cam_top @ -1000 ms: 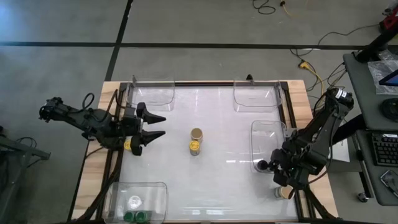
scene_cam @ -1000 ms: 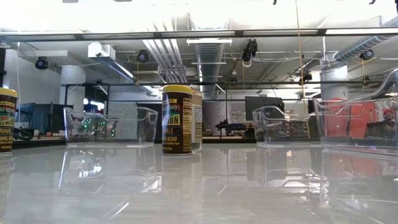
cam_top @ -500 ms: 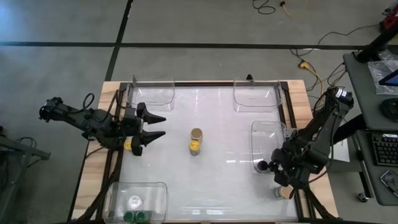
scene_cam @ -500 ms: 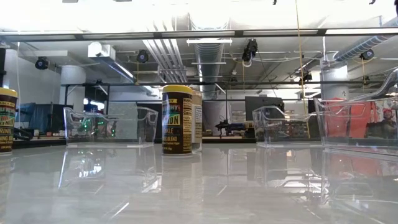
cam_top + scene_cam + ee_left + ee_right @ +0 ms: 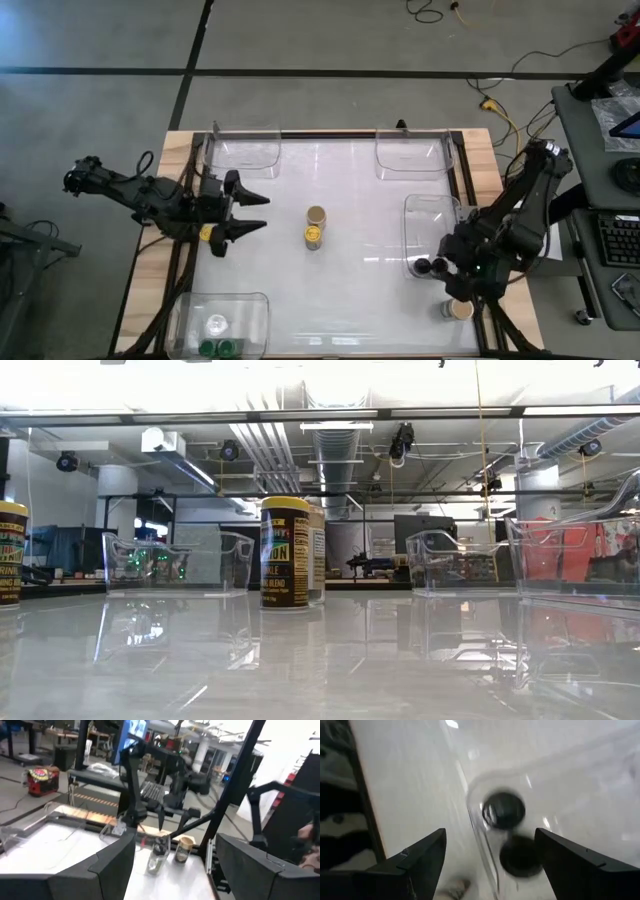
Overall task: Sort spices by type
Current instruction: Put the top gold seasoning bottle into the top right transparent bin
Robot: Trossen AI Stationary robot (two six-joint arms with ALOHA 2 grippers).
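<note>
Two spice jars stand mid-table, one tan-lidded (image 5: 316, 214) and one yellow-lidded (image 5: 313, 235) (image 5: 285, 552). Another yellow-lidded jar (image 5: 207, 233) stands below my left gripper (image 5: 245, 214), which hangs open and level above the table's left side, empty. Two black-lidded jars (image 5: 504, 811) (image 5: 521, 856) stand in the near corner of the right clear tray (image 5: 430, 212). My right gripper (image 5: 452, 285) (image 5: 490, 870) hangs open above them, slanting down, holding nothing. A tan-lidded jar (image 5: 458, 309) stands outside that tray near the right edge.
Empty clear trays sit at the far left (image 5: 243, 150) and far right (image 5: 410, 155). A near-left tray (image 5: 225, 305) holds green-lidded jars (image 5: 220, 347) and a pale one. The table's middle and near centre have free room around the two jars.
My right gripper has risen from the right tray's near corner, empty; a second black lid now shows there beside the first. My left gripper's fingers have swung slightly toward the near edge.
</note>
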